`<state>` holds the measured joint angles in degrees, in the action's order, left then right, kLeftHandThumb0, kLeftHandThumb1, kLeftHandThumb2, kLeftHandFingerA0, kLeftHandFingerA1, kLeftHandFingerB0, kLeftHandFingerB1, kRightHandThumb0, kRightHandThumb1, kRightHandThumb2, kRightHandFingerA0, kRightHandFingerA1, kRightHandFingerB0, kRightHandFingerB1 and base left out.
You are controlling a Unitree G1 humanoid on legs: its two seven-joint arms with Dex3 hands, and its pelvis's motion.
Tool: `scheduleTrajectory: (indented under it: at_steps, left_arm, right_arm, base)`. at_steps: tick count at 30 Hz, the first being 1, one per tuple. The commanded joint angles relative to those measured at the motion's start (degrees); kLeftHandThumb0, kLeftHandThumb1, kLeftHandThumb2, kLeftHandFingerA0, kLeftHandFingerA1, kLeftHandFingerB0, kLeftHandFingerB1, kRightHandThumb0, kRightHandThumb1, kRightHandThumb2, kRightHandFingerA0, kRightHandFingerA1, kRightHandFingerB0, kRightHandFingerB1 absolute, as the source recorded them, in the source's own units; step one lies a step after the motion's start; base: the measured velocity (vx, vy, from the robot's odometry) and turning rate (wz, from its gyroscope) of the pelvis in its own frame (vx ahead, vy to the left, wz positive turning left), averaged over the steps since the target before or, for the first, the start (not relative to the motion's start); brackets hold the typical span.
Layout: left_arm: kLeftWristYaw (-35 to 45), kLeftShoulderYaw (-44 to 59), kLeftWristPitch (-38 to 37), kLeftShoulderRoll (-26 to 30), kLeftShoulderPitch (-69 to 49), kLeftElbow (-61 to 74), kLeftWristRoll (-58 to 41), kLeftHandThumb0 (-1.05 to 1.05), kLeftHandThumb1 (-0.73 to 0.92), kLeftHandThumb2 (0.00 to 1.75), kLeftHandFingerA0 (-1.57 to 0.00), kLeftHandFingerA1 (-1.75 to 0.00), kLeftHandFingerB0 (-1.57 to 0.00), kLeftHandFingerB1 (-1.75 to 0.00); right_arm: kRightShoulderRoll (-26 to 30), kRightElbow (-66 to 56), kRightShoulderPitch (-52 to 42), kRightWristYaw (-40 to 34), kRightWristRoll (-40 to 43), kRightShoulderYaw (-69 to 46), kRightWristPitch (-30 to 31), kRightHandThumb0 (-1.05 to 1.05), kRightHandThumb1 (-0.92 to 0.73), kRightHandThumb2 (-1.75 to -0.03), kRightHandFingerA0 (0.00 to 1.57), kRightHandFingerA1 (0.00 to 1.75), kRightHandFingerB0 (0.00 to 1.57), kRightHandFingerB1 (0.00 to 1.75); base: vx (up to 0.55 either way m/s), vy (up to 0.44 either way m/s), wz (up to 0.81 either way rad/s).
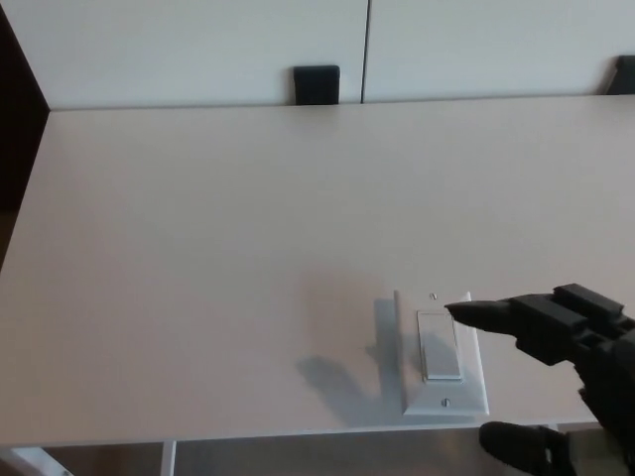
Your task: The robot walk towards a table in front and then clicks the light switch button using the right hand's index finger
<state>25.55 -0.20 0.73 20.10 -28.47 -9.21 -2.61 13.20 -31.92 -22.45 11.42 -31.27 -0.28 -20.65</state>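
- Head view: you are looking down on a pale desk (198, 248) that fills most of the picture; its near edge runs along the bottom and its far edge meets a white wall panel.
- The light switch (442, 352) lies flat on the desk near the front edge, right of centre. It is a white plate with 1 rocker (440, 345) in the middle and 2 small screws, 1 above and 1 below the rocker.
- Your right hand (556, 332) enters from the picture's right. It is black, with 1 finger (486, 314) stretched out to the left, pointing at the switch.
- The fingertip sits over the upper right part of the plate, at the rocker's top right corner. You cannot tell from this angle whether it touches the rocker or hangs just above it.
- The hand holds nothing. Another black digit (516, 444) shows lower down, below the desk's front edge, well apart from the pointing finger, so the hand reads as spread, not clenched.
- A soft shadow (342, 382) lies on the desk just left of the switch plate.
- Your left hand does not show in this view.
- At the far edge, a small black block (317, 85) sits against the wall near the centre seam, and a second dark block (623, 75) shows at the top right corner.
- A dark strip (15, 129) runs down the picture's left side, beside the desk.
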Motion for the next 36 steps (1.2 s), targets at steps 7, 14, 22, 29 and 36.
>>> scheduleTrajectory:
  at_steps: [7, 14, 22, 29, 36]
  left_arm:
    - [0.5, -0.7, 0.0, 1.9, -1.3, 2.0, 1.4, -0.32, 0.6, 0.58, -0.47, -0.4, -0.38, -0.35]
    - [0.7, -0.5, -0.9, 2.2, -0.9, 1.1, 1.3, -0.31, 0.61, 0.59, -0.46, -0.41, -0.38, -0.35]
    - [0.4, -0.7, -0.7, 2.6, -1.1, 1.8, 1.6, -0.32, 0.61, 0.59, -0.47, -0.4, -0.38, -0.35]
    - [0.1, -0.9, 0.8, 2.8, -1.4, 3.1, 1.5, -0.31, 0.61, 0.59, -0.46, -0.4, -0.38, -0.35]
    - [0.3, -1.2, -0.4, 3.3, -0.8, 2.2, 1.5, -0.33, 0.61, 0.59, -0.47, -0.4, -0.37, -0.35]
  right_arm:
    - [0.9, 11.7, 5.9, -8.1, -25.6, 8.8, 7.5, -0.79, -0.67, -0.61, 0.43, 0.45, 0.5, 0.37]
    - [1.8, 13.5, 6.5, -9.7, -29.4, 11.1, 9.6, -0.79, -0.69, -0.62, 0.4, 0.49, 0.5, 0.39]
    - [2.5, 12.8, 6.1, -12.1, -34.5, 12.2, 12.5, -0.8, -0.71, -0.62, 0.32, 0.51, 0.52, 0.4]
    - [2.7, 10.4, 5.0, -12.7, -37.5, 12.9, 14.6, -0.82, -0.72, -0.61, 0.23, 0.51, 0.48, 0.4]
    - [3.0, 7.0, 3.7, -13.4, -39.2, 13.6, 15.7, -0.89, -0.63, -0.98, 0.19, 0.57, 0.42, 0.52]
  base:
    - [0.0, 0.0, 0.0]
    - [0.0, 0.0, 0.0]
    - [0.0, 0.0, 0.0]
    - [0.0, 0.0, 0.0]
    - [0.0, 0.0, 0.0]
